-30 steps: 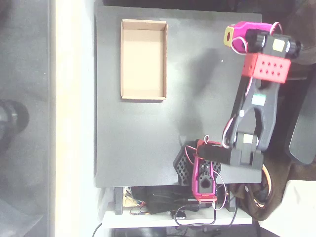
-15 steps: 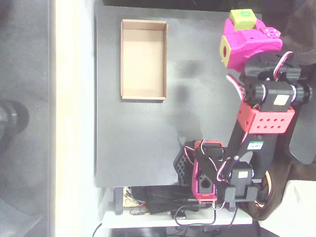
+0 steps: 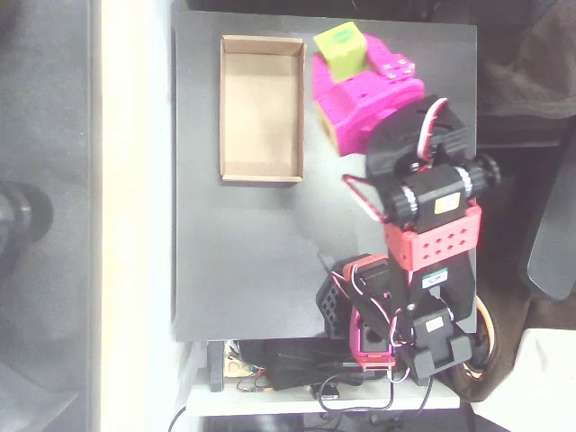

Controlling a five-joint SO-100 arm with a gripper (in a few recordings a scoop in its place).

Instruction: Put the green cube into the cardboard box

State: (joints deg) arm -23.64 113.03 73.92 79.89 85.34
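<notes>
Gripper [image 3: 346, 67] carrying green cube [image 3: 339, 51] has swung nearer cardboard box [image 3: 261, 175]

Your hand [image 3: 346, 76] sits just right of the cardboard box [image 3: 261, 108]; only its low wall intervenes, floor bare.

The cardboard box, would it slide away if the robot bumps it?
Probably yes. The cardboard box looks thin, shallow and empty, so it is likely light, and the dark table looks smooth. With low walls and a wide floor, it should slide rather than tip.
</notes>
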